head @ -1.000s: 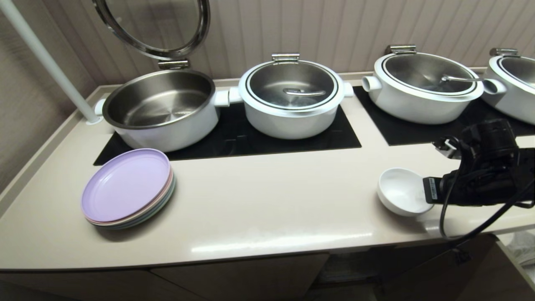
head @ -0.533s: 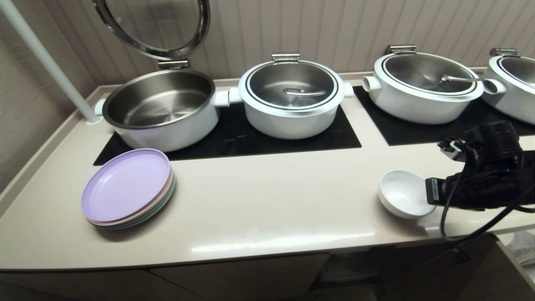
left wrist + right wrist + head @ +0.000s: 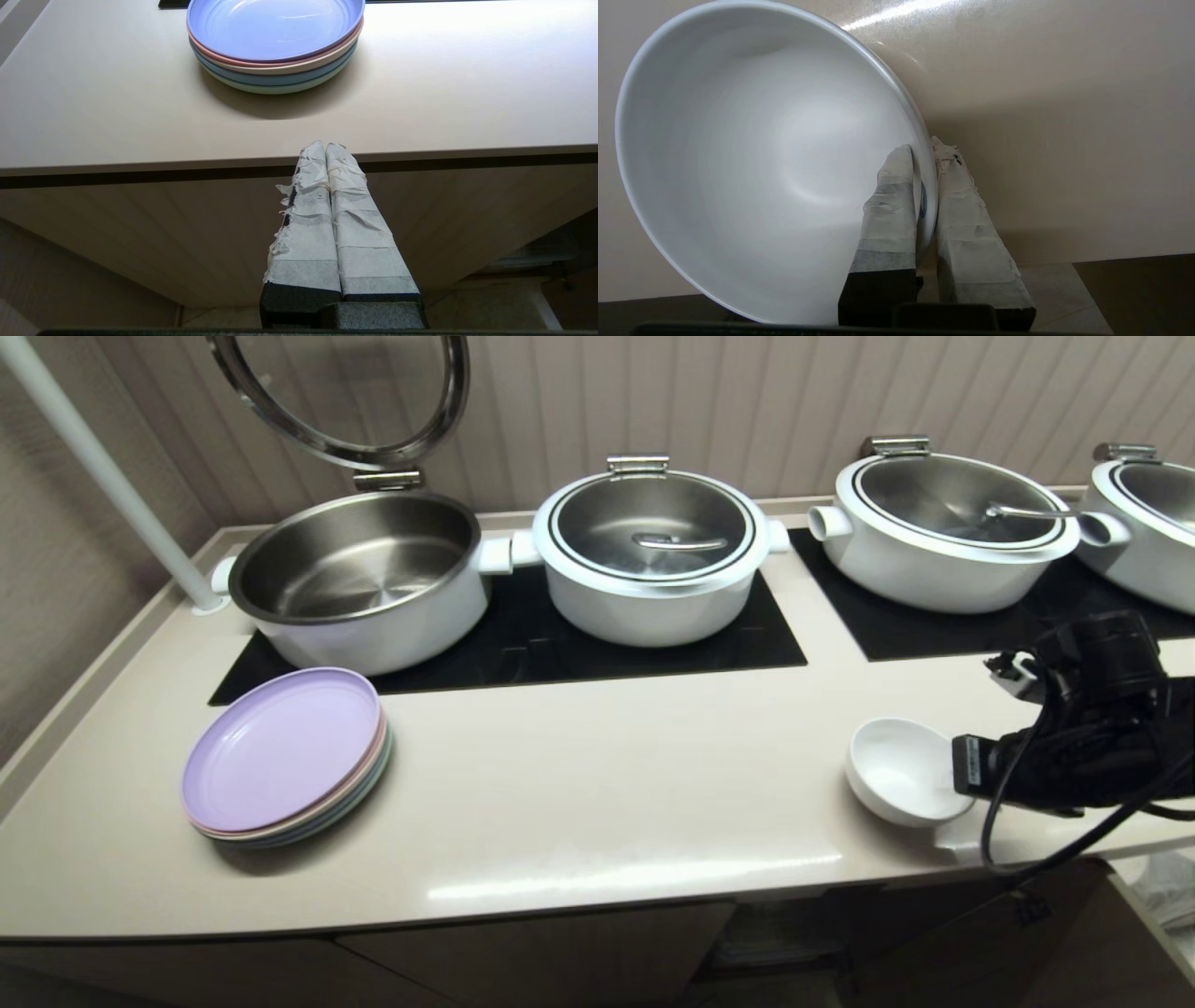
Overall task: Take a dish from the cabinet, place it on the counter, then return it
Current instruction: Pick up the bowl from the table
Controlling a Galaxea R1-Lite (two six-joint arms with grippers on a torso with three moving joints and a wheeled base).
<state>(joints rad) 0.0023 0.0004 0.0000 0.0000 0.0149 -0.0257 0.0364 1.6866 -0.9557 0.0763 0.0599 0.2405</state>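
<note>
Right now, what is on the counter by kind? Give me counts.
White pots: 4
Stack of pastel plates: 1
White dish: 1, pinched at its rim by the right gripper
Total: 6

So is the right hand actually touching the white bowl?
Touching. In the right wrist view the right hand pinches the bowl's rim, one finger inside, the other outside.
</note>
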